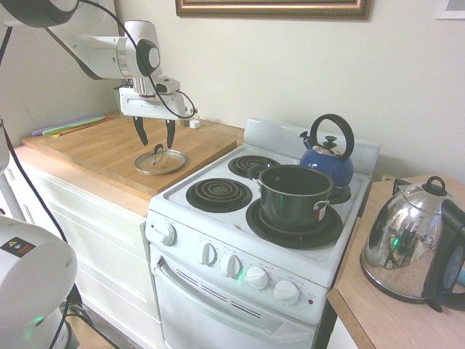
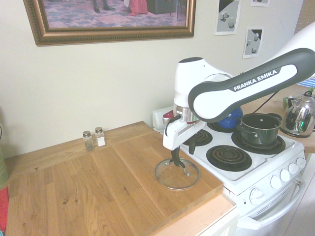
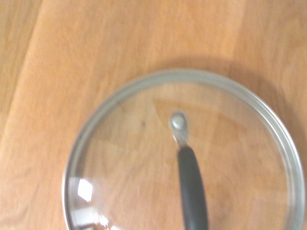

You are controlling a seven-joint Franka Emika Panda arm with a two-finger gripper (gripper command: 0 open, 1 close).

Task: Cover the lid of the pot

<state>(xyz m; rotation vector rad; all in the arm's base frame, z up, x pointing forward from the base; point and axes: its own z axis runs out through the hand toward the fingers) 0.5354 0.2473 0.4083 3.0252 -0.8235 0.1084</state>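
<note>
Near you, at centre left of the first exterior view, the lid (image 1: 160, 161) lies flat on the wooden counter (image 1: 109, 145). The gripper (image 1: 155, 137) hangs directly above it, pointing down, jaws wide apart and empty, one finger on each side of the dark handle (image 1: 157, 153). Further right, the pot (image 1: 294, 196) stands uncovered on the front burner of the stove (image 1: 218, 225). Only the wrist view shows you the handle's long axis: it runs from the lid's centre toward the bottom edge.
</note>
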